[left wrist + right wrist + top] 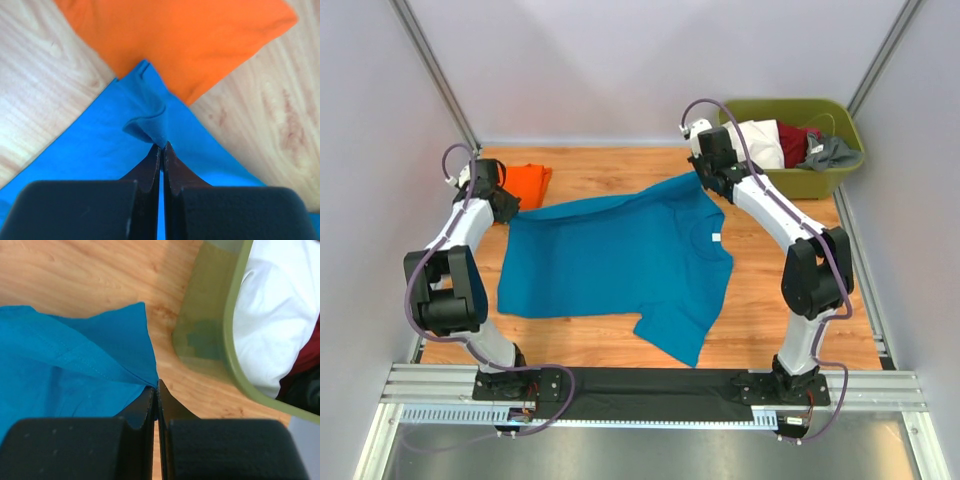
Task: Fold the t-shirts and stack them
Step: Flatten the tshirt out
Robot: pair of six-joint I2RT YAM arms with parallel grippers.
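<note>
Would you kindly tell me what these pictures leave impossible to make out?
Orange t-shirt: top view, left arm covers one side; left wrist view, cut by the top edge.
Teal t-shirt: pinched corners hidden inside left claw and right claw, wrist views.
Tub contents: heaped clothes overlap in top view; right wrist view crops them.

From above and behind I overlook the worktop; both wrist cameras peer down closely at far corners of the teal t-shirt.
</note>
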